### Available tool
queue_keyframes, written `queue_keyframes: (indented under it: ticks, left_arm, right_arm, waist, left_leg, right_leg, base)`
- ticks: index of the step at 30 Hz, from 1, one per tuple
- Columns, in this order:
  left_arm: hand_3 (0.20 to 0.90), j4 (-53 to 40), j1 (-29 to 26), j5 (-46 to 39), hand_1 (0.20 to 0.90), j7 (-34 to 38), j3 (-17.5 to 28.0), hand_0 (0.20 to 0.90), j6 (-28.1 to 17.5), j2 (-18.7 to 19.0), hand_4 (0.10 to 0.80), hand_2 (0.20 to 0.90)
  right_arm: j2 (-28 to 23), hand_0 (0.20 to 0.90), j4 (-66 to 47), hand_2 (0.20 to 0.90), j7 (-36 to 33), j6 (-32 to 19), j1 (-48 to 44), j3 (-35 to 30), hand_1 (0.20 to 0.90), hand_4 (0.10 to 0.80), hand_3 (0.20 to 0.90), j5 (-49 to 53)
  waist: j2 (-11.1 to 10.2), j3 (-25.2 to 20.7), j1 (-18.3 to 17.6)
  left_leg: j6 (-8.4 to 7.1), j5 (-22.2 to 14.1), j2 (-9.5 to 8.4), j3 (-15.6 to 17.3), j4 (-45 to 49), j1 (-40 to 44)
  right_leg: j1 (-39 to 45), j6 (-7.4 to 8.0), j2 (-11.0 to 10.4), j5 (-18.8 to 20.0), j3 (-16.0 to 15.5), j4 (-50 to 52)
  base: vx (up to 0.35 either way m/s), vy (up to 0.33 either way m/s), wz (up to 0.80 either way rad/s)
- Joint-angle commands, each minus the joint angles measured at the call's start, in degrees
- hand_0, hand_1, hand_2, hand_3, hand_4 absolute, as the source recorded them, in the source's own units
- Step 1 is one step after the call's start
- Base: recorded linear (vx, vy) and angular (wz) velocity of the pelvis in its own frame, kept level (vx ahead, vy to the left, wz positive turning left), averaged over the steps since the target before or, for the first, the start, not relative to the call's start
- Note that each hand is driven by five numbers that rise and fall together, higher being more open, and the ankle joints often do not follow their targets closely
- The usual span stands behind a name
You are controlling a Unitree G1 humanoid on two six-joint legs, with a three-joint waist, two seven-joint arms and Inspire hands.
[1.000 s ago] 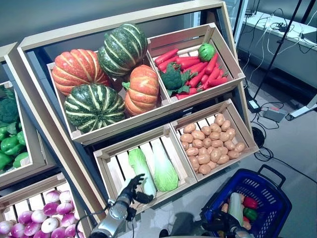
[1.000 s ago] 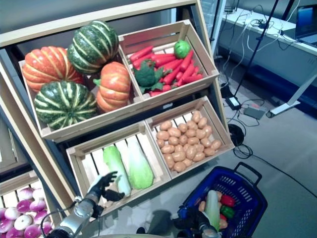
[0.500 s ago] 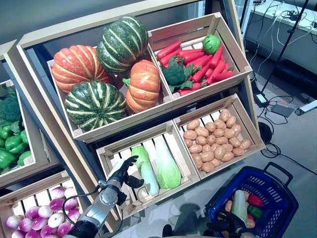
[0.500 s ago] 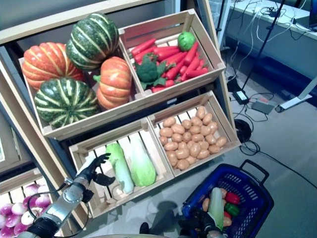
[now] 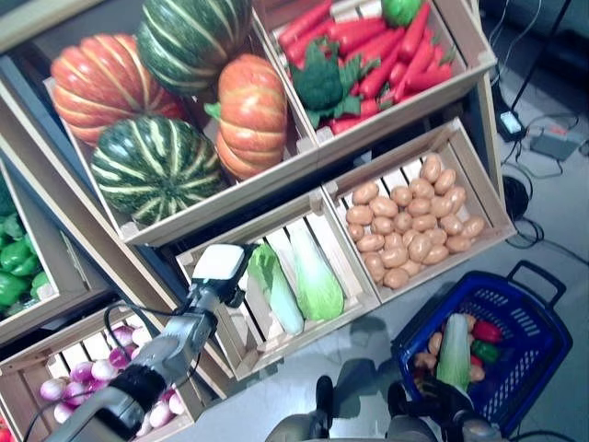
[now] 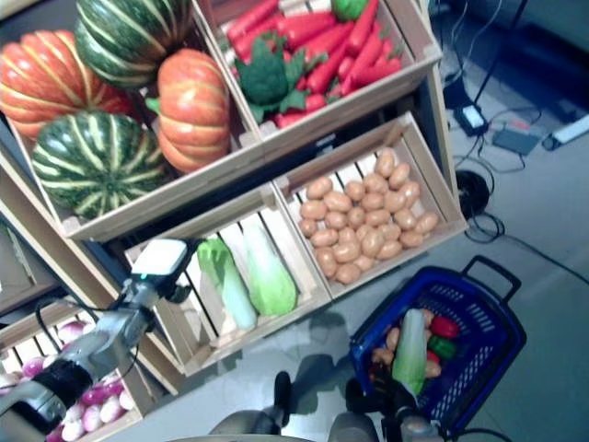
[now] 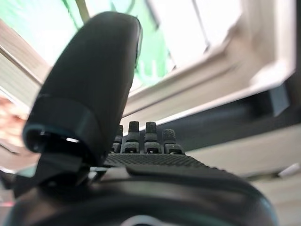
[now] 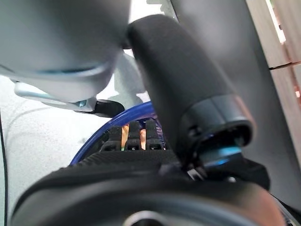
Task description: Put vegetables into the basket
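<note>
My left hand [image 7: 89, 84] reaches into the stand's lower middle crate [image 5: 241, 354], right beside a long pale green cabbage [image 5: 273, 293]. Its thumb stands up and its fingers [image 7: 148, 136] lie straight; green shows just past them. It holds nothing. The blue basket [image 5: 538, 318] stands on the floor at the lower right. In it lie a long pale green cabbage [image 5: 454, 352], a red pepper [image 5: 486, 330], a green vegetable [image 5: 485, 351] and some orange-brown pieces [image 5: 428, 343]. My right hand [image 5: 448, 402] waits by the basket's near rim with straight fingers [image 8: 134, 136].
The wooden stand [image 5: 55, 184] with slanted crates rises in front and to the left. A second cabbage [image 5: 313, 281] lies in the same crate. Cables and a power block [image 5: 555, 143] lie on the grey floor behind the basket.
The camera has tilted down. My left arm has stretched forward, raising and turning the hand beside the cabbage. My right hand stays by the basket.
</note>
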Motion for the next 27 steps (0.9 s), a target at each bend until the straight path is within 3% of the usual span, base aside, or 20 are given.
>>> queue_keyframes:
  ticks: [1, 8, 17, 22, 27]
  left_arm:
    - [0.900, 1.99, -10.07, 10.06, 0.900, 10.41, 1.48, 0.900, 1.15, 3.97, 0.800, 0.900]
    - [0.900, 8.84, -20.62, 17.08, 0.900, 18.11, -5.26, 0.900, 2.47, 3.05, 0.800, 0.900]
    - [0.900, 16.92, -30.44, 20.63, 0.900, 15.91, -10.55, 0.900, 4.40, 1.71, 0.800, 0.900]
    - [0.900, 18.17, -30.69, 20.54, 0.900, 13.24, -10.71, 0.900, 6.51, 1.96, 0.800, 0.900]
    - [0.900, 11.67, -28.93, 18.62, 0.900, 10.17, -9.40, 0.900, 10.73, 3.77, 0.800, 0.900]
  right_arm:
    - [-1.57, 0.900, -0.97, 0.900, 2.12, -4.01, -3.30, 1.55, 0.900, 0.800, 0.900, 4.33]
    - [-2.82, 0.900, -1.41, 0.900, 0.52, -4.10, -9.88, 2.39, 0.900, 0.800, 0.900, 7.74]
    - [-1.69, 0.900, -1.07, 0.900, -1.09, -4.03, -17.59, 2.54, 0.900, 0.800, 0.900, 12.07]
    - [-1.60, 0.900, -2.72, 0.900, -2.64, -3.54, -19.42, 1.93, 0.900, 0.800, 0.900, 13.78]
    - [-1.54, 0.900, -4.51, 0.900, -3.72, -3.76, -19.96, 1.74, 0.900, 0.800, 0.900, 15.12]
  waist:
    - [-2.61, 3.08, -1.71]
    - [-2.77, 8.53, -2.85]
    - [-5.28, 13.69, -3.76]
    - [-6.13, 15.77, -3.50]
    - [-6.27, 15.82, -2.17]
  left_leg:
    - [-1.52, -4.13, -1.13, 1.82, 3.96, -1.96]
    - [-1.40, -4.03, -1.50, 2.80, 9.52, -9.67]
    - [-1.15, -4.39, -1.07, 4.37, 17.07, -19.84]
    - [-1.12, -5.64, -1.08, 4.16, 23.01, -25.14]
    - [-0.87, -7.02, -1.15, 4.06, 26.97, -30.01]
  right_leg:
    - [-5.49, -0.82, -4.01, 0.85, 2.49, 5.98]
    - [-14.04, -1.42, -3.98, 0.50, 3.82, 12.37]
    - [-23.56, -1.79, -3.23, 0.64, 5.16, 18.16]
    - [-28.14, -2.14, -3.36, -0.30, 5.26, 22.89]
    - [-32.66, -2.39, -3.14, -1.12, 4.93, 26.45]
  base:
    - [-0.169, 0.042, -0.05]
    - [-0.163, 0.040, -0.14]
    - [-0.117, -0.028, -0.01]
    - [-0.079, -0.018, 0.10]
    - [-0.055, -0.037, 0.05]
